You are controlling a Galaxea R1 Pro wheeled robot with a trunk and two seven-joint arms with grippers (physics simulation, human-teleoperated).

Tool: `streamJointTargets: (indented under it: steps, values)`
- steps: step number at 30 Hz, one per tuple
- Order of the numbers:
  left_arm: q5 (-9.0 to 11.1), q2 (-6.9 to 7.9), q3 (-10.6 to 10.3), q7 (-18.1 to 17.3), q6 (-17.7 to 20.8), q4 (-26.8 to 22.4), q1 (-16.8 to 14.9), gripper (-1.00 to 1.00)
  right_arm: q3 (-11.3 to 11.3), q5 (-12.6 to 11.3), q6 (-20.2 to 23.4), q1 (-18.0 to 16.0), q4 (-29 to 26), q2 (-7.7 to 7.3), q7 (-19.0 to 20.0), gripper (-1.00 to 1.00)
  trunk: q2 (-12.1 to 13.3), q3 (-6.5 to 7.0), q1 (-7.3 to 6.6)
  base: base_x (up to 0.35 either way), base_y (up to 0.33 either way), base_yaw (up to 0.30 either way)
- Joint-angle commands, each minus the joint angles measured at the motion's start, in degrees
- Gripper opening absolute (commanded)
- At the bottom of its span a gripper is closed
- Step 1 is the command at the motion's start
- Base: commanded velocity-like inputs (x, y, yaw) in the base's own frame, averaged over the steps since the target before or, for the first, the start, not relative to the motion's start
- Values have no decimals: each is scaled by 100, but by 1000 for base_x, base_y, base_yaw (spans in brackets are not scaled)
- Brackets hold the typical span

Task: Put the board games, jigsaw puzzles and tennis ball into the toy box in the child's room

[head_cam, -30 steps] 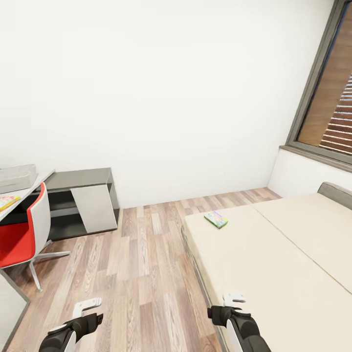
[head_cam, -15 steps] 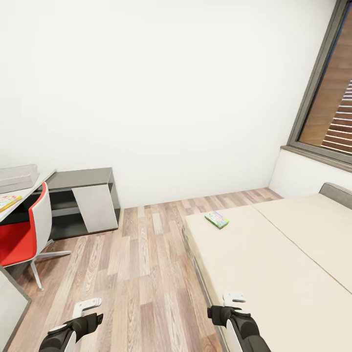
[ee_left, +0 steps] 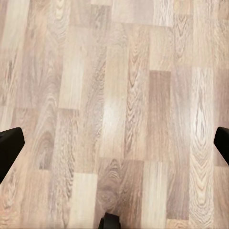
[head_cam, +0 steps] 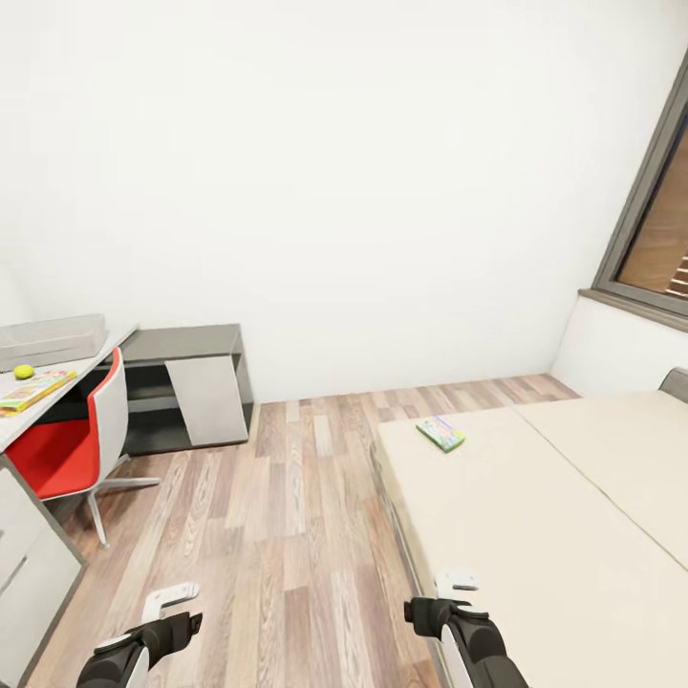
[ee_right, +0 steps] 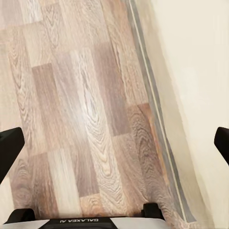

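beige bed [head_cam: 573, 516]: carries one board game [head_cam: 440, 433] near its foot, awaiting pickup.
tabletop [head_cam: 57, 377]: toy box [head_cam: 53, 336], tennis ball [head_cam: 24, 372].
left gripper [head_cam: 170, 600], right gripper [head_cam: 457, 583]: parted, empty, low for travel.

My head cam looks down across the bed [head_cam: 535, 516] toward the far wall. Both wrist cams face straight down, close over floor [ee_left: 114, 95]; right one shares the bed's edge.

The head camera has swung left. A small yellow-green tennis ball [head_cam: 24, 372] now shows on the pale grey-white table [head_cam: 57, 392]. Less of the dark-framed window [head_cam: 659, 229] shows.
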Motion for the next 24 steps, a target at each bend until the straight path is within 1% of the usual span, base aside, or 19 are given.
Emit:
streamJointTargets:
  steps: [1, 12, 15, 19, 24]
  values:
    - [1, -2, 10, -20, 33, -6, -5, 100, 7, -13, 28, -3, -8, 0, -32, 100, -13, -13, 4, 0, -17, 139]
    - [1, -2, 10, -20, 33, -8, -5, 100, 16, -13, 25, -3, -8, -1, -32, 100, -13, -13, 4, -2, -5, 40]
    - [1, -2, 10, -20, 33, -8, -5, 100, 17, -13, 27, -3, -8, 1, -32, 100, -13, -13, 4, -84, 0, 37]
    - [1, -2, 10, -20, 29, -10, -5, 100, 17, -13, 29, -3, -8, 2, -34, 100, -13, -13, 4, -120, 0, 176]
    - [1, -2, 10, -20, 26, -6, -5, 100, 17, -13, 31, -1, -8, 1, -32, 100, -13, -13, 4, -41, 0, 151]
